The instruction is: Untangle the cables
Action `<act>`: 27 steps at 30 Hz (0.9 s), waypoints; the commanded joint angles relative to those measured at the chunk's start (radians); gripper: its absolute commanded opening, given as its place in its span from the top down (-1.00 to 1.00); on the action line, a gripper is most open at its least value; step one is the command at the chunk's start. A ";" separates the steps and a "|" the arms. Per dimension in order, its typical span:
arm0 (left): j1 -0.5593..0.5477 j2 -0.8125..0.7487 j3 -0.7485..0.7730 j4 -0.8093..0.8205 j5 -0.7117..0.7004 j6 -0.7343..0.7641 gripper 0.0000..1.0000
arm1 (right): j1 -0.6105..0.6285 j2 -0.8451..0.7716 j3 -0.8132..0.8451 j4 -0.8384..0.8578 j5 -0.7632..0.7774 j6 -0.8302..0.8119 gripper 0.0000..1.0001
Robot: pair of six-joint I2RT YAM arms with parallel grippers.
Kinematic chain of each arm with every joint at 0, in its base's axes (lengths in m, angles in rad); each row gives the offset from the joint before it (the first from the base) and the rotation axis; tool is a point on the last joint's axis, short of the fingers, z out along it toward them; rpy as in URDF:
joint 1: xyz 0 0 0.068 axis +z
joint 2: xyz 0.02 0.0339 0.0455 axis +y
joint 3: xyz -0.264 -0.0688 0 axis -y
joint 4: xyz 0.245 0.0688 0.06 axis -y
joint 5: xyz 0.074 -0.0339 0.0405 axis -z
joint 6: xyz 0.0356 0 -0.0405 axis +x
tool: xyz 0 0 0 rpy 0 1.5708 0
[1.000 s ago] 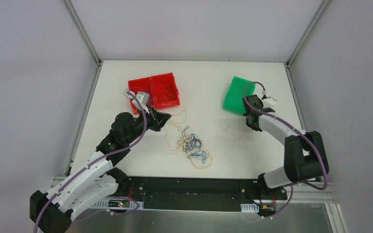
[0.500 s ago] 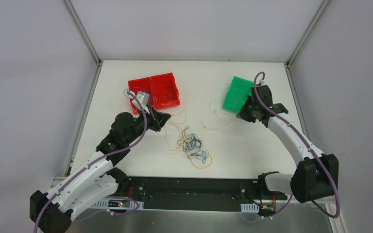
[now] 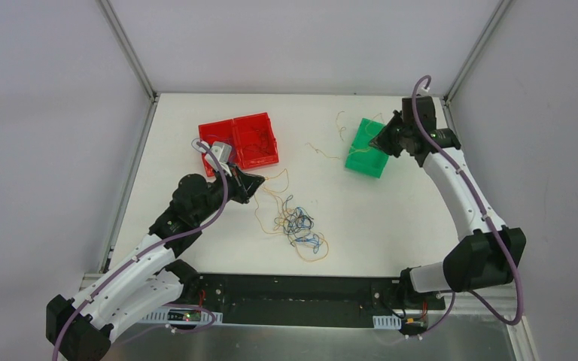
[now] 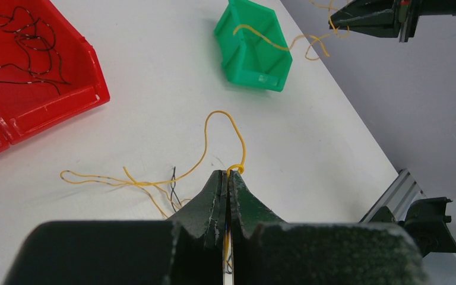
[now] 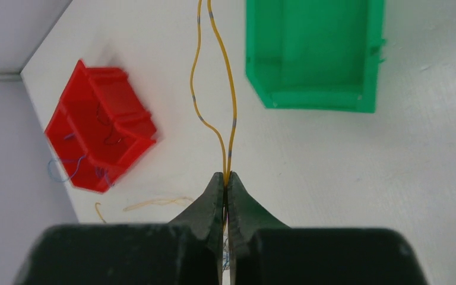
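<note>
Yellow and hair-thin, the loose flexible wire (image 5: 233,113) dangled from the right pincer (image 5: 225,178), whose jaws were pinched tight on it. A second earlier that pincer had been low on the white table (image 3: 391,218), just near of the green open plastic bin (image 3: 361,159), closing on this wire where it lay to the right of the heap. Since then it had lifted and swung far, so that it hung above the bin with the wire trailing leftward, clear of the table. The left pincer (image 4: 227,175) had not moved: it stayed clamped on another yellow wire (image 4: 241,145), just near of the pair of red plastic bins (image 3: 273,139). The tangled heap of yellow, orange, blue and black wires (image 3: 298,226) lay unchanged at the near middle of the table. One wire seemed fully separated and ready to drop in the green bin, with most of the untangling left.
</note>
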 commanded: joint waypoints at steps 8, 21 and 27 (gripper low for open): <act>0.002 0.013 0.007 0.018 -0.003 0.018 1.00 | -0.011 0.009 0.090 0.057 0.756 -0.009 1.00; 0.002 0.015 0.007 0.021 0.001 0.017 1.00 | 0.063 0.164 -0.058 0.347 1.094 -0.267 1.00; 0.002 0.019 0.005 0.020 -0.002 0.020 1.00 | 0.112 0.277 -0.065 0.460 1.179 -0.325 1.00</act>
